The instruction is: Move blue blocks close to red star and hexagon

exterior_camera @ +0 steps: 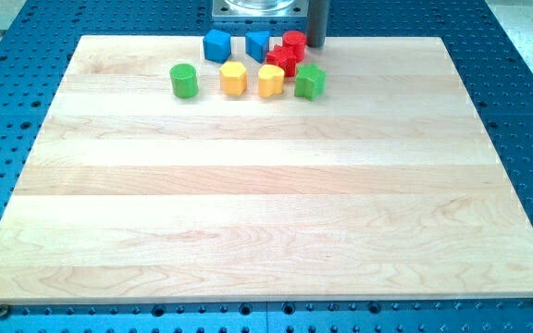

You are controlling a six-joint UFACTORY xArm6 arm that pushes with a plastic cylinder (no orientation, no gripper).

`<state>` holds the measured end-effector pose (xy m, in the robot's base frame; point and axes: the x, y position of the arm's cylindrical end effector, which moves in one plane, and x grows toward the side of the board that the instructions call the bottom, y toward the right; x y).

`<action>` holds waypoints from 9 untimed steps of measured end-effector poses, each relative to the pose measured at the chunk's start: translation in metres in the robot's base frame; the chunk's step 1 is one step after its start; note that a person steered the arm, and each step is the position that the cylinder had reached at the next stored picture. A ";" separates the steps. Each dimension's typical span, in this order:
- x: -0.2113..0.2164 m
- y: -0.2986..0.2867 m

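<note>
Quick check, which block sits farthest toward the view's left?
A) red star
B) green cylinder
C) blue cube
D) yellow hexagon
B: the green cylinder lies left of the blue cube, the yellow hexagon and the red star; my tip is at the cluster's right, by the board's top edge.

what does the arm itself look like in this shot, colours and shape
Little of it shows. My tip is the lower end of a straight, dark grey rod, smooth and round, with no markings or cables visible. Left of it, at the view's top, sits a pale metallic base with a squarish outline and a round silvery part inside.
</note>
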<state>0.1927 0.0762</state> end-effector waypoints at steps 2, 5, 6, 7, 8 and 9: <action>0.013 -0.023; 0.008 -0.068; 0.000 -0.082; 0.002 -0.115; 0.019 -0.103; 0.027 -0.075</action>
<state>0.2199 0.0015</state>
